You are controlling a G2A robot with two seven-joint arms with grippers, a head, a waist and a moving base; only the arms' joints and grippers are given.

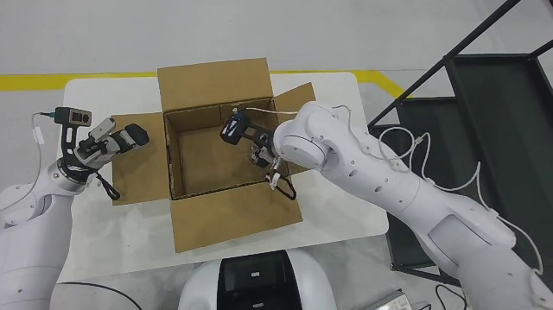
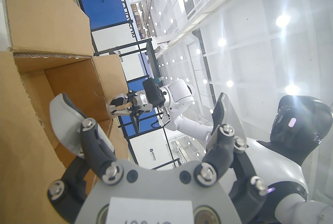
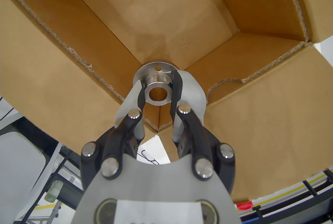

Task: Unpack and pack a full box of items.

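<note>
Closest to you, at the left, your left gripper hung over the box's left flap with its two fingers spread wide and nothing between them. You had one cardboard box to work with, standing in the middle of the table with all four flaps folded outward, and one item in sight: a silvery metal hub with a round flange and a bored centre. Your right gripper was above the box's opening near its right wall, its two fingers clamped on the hub's narrow neck, one on either side. The hub was held up near the box's rim, clear of the floor of the box. The box rested on a white table, with grey floor around it, a yellow line running behind, and a dark metal rack at the far right.
</note>
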